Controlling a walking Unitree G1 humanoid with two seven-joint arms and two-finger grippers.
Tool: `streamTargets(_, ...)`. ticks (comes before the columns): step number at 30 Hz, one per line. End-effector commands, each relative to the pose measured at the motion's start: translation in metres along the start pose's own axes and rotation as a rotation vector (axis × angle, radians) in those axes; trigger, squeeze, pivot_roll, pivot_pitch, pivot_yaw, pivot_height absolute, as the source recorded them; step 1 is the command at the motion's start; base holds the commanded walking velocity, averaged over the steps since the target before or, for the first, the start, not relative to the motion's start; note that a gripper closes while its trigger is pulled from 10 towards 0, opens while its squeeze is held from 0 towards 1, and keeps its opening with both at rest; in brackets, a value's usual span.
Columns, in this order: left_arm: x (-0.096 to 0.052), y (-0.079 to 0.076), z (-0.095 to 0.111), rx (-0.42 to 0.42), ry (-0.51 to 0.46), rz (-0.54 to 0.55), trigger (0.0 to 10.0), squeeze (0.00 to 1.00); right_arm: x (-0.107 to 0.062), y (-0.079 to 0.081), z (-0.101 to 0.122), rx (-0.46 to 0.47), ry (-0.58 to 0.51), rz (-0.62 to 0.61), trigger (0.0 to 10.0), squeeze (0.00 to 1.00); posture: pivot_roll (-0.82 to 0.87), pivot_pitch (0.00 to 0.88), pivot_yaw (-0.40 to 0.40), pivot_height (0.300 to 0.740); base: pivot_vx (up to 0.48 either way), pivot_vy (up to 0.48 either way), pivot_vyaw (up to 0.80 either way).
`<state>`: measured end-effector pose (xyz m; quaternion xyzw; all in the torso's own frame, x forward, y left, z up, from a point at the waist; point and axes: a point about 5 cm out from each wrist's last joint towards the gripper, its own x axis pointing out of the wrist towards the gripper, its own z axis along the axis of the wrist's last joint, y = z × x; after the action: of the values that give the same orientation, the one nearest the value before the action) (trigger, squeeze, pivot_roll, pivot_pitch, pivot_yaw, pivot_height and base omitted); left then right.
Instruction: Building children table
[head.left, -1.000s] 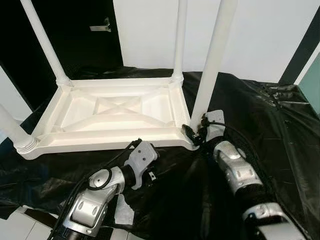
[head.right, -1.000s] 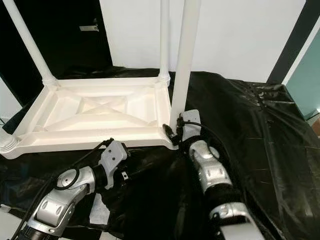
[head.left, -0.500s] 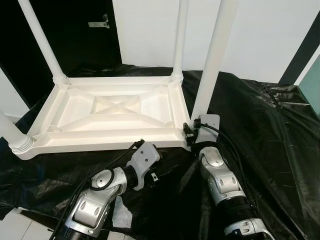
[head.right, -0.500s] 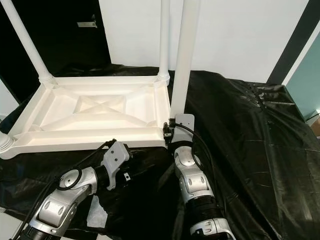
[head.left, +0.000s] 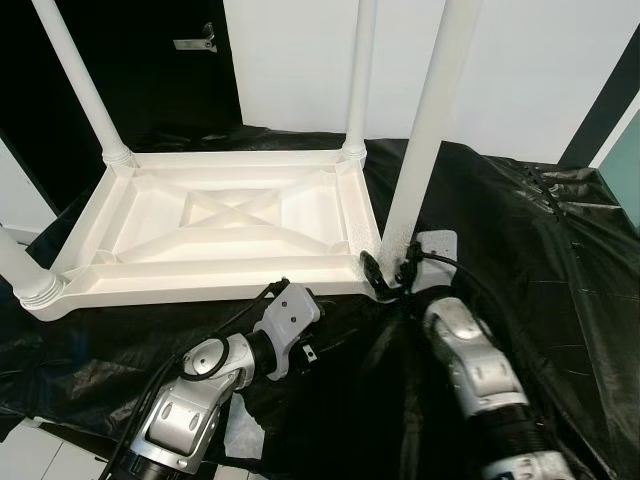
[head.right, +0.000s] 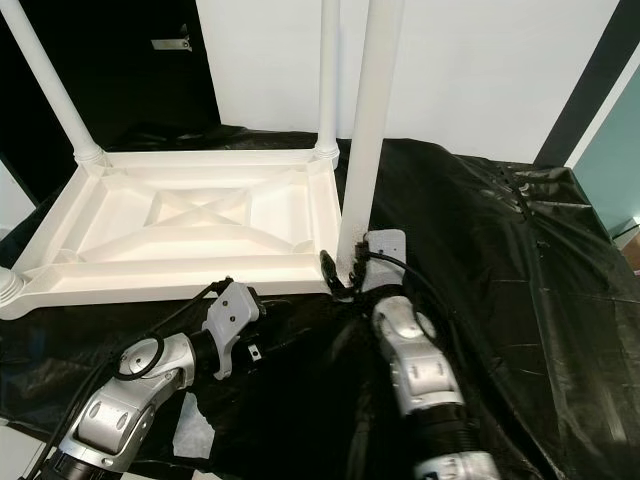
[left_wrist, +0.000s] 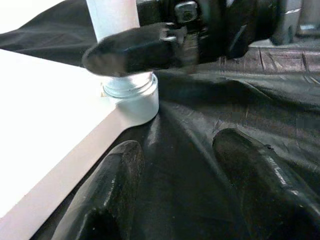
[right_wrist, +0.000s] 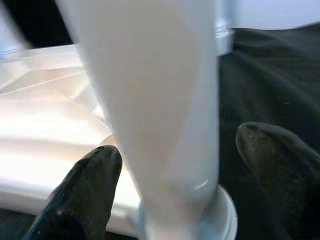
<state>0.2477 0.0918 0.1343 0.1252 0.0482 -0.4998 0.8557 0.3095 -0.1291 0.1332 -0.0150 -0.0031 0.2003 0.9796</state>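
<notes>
Tabletops: one white tabletop (head.left: 220, 220) is seen, laid upside down on the sheeting.
Table legs: four are counted standing up from its corners: the far left leg (head.left: 85, 95), the far right leg (head.left: 358, 80), the near right leg (head.left: 425, 140) and the near left leg (head.left: 22, 272), of which little is seen at the left edge.
Sheets: one black plastic sheet (head.left: 560, 270) is spread under everything.
Grippers: two are counted, the left gripper (left_wrist: 180, 165) and the right gripper (head.left: 385, 275).
Fingers: two black ones are seen on each gripper.
Arms: two silver ones are counted.
Door handles: one (head.left: 192, 42) is seen, far left.
</notes>
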Motion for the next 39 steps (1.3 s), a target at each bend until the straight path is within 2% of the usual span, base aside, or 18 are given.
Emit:
streamTargets(1,0.001,0.001,0.0,0.004,0.008,0.024,10.0,0.0,0.0,-0.005,0.007,-0.017,-0.021,0.108,10.0,0.0,0.03,0.0,-0.06,0.74,0.0,0.0,0.0)
streamTargets(4,0.001,0.002,0.0,0.005,0.007,0.023,10.0,0.0,0.0,-0.01,0.01,-0.041,-0.022,0.154,10.0,0.0,0.03,0.0,-0.057,0.74,0.0,0.0,0.0)
streamTargets(6,0.001,0.003,0.0,0.007,0.007,0.024,10.0,0.0,0.003,-0.024,0.01,-0.112,0.012,0.25,10.0,0.0,0.03,0.0,-0.055,0.74,0.0,0.0,0.0)
streamTargets(9,0.0,0.004,0.0,0.008,0.007,0.026,10.0,0.0,0.004,-0.029,0.008,-0.165,0.042,0.287,10.0,0.0,0.03,0.0,-0.054,0.74,0.0,0.0,0.0)
streamTargets(14,0.001,0.006,0.0,0.01,0.008,0.031,10.0,0.0,0.008,-0.033,0.006,-0.194,0.075,0.345,10.0,0.0,0.04,0.0,-0.056,0.74,0.0,0.0,0.0)
streamTargets(17,0.001,0.008,0.001,0.012,0.001,0.054,10.0,0.0,0.021,-0.029,0.013,-0.242,0.085,0.48,10.0,0.0,0.05,0.0,-0.064,0.74,0.0,0.0,0.0)
streamTargets(20,0.001,0.01,0.001,0.013,-0.001,0.07,10.0,0.0,0.03,-0.027,0.019,-0.27,0.091,0.537,10.0,0.0,0.06,0.0,-0.074,0.74,0.0,0.0,0.0)
streamTargets(21,0.0,0.01,0.001,0.013,-0.001,0.079,10.0,0.0,0.033,-0.027,0.02,-0.278,0.096,0.548,7.0,0.0,0.06,0.0,-0.081,0.74,0.0,0.0,0.0)
streamTargets(22,0.0,0.011,0.001,0.013,-0.002,0.085,10.0,0.0,0.035,-0.028,0.021,-0.284,0.099,0.559,7.0,0.0,0.06,0.0,-0.081,0.74,0.0,0.0,0.0)
streamTargets(23,0.0,0.012,0.001,0.013,-0.002,0.089,10.0,0.0,0.037,-0.03,0.021,-0.286,0.102,0.564,3.5,0.0,0.07,0.0,-0.089,0.74,0.0,0.0,0.0)
streamTargets(26,0.0,0.012,0.001,0.013,-0.002,0.091,10.0,0.0,0.037,-0.03,0.021,-0.286,0.104,0.566,3.5,0.0,0.07,0.0,-0.089,0.74,0.0,0.0,0.0)
streamTargets(27,-0.001,0.012,0.001,0.01,-0.003,0.098,10.0,0.0,0.036,-0.033,0.019,-0.286,0.122,0.569,0.0,0.0,0.08,0.0,-0.098,0.74,0.0,0.0,0.0)
streamTargets(33,-0.001,0.011,0.0,0.006,-0.006,0.109,10.0,0.0,0.031,-0.041,0.009,-0.276,0.161,0.567,0.0,0.0,0.07,0.0,-0.098,0.74,0.0,0.0,0.0)
streamTargets(35,-0.001,0.011,0.0,0.004,-0.006,0.108,10.0,0.0,0.03,-0.045,0.005,-0.259,0.175,0.513,0.0,0.0,0.07,0.0,-0.093,0.74,0.0,0.0,0.0)
streamTargets(36,-0.002,0.011,-0.001,0.003,-0.006,0.107,10.0,0.0,0.03,-0.045,0.004,-0.242,0.174,0.489,4.7,0.0,0.07,0.0,-0.092,0.74,0.0,0.0,0.0)
streamTargets(37,-0.002,0.011,-0.001,0.003,-0.006,0.107,10.0,0.0,0.03,-0.045,0.004,-0.242,0.174,0.489,4.7,0.0,0.07,0.0,-0.092,0.74,0.0,0.0,0.0)
streamTargets(38,-0.002,0.01,-0.001,0.001,-0.004,0.102,10.0,0.0,0.03,-0.045,0.0,-0.222,0.184,0.418,10.0,0.0,0.06,0.0,-0.085,0.74,0.0,0.0,0.0)
streamTargets(39,-0.003,0.01,-0.001,0.001,-0.003,0.1,10.0,0.0,0.03,-0.044,-0.001,-0.218,0.188,0.385,10.0,0.0,0.06,0.0,-0.084,0.74,0.0,0.0,0.0)
